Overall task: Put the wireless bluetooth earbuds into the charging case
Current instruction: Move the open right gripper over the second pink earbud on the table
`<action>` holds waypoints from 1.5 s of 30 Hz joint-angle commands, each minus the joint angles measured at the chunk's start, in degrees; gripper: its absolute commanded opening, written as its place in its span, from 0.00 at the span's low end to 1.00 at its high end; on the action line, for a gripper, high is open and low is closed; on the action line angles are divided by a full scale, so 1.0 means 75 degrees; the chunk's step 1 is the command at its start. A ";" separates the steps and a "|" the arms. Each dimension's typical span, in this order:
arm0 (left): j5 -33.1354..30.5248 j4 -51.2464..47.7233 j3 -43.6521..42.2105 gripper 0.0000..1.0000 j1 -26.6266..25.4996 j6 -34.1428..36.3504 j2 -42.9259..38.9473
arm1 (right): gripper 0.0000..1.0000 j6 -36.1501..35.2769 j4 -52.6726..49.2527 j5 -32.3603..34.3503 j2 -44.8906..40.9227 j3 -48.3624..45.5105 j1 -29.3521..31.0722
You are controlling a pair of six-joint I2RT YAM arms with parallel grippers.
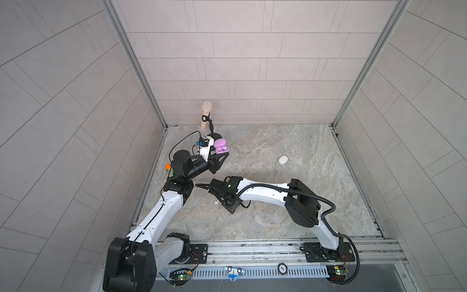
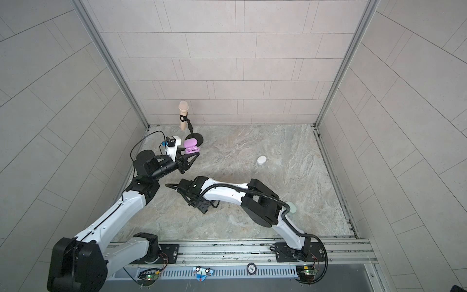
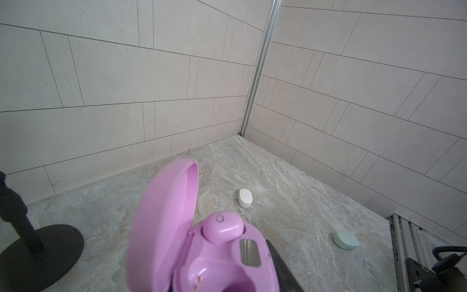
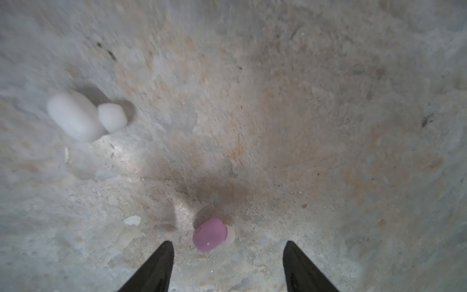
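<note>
Toward the left-centre of the surface (image 1: 252, 227), the right gripper (image 4: 228, 249) is being held low with its fingers (image 4: 161, 260) spread, and the loose lilac earbud (image 4: 208, 235) is being framed just ahead of their tips. Farther back, the lilac charging case (image 1: 222, 148) is being pinched by the left gripper (image 1: 219, 158), lid open, with the seated lilac earbud (image 3: 223, 227) occupying one socket. For a sound pick, the fingers should be advanced until the bud is being straddled at its widest part, then closed gently. Small and rounded, it is likely to squirt out if squeezed off-centre.
</note>
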 commanded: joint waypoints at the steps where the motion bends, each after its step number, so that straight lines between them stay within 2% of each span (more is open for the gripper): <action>1: 0.0109 0.0198 0.0071 0.17 0.0053 0.0000 0.0031 | 0.71 -0.0075 -0.0394 0.0435 0.0173 0.0171 0.0052; 16: 0.0125 0.0198 0.0073 0.17 0.0054 0.0000 0.0055 | 0.70 0.0100 -0.0618 0.2580 -0.0361 -0.0155 -0.0215; 26: 0.0127 0.0187 0.0081 0.17 0.0053 -0.0012 0.0060 | 0.70 -0.0009 -0.0503 0.3103 -0.0914 -0.0719 -0.0706; 31: 0.0116 0.0175 0.0072 0.17 0.0053 -0.0018 0.0061 | 0.70 0.0036 -0.0346 0.2692 -0.1183 -0.0897 -0.0790; 39: 0.0073 0.0036 0.0085 0.17 0.0053 0.0023 0.0025 | 0.71 0.0487 -0.0180 0.0842 -0.1629 -0.1149 -0.1158; 45: 0.0080 0.0011 0.0098 0.17 0.0053 -0.0023 0.0025 | 0.71 0.0749 0.0265 -0.0198 -0.1827 -0.1592 -0.1589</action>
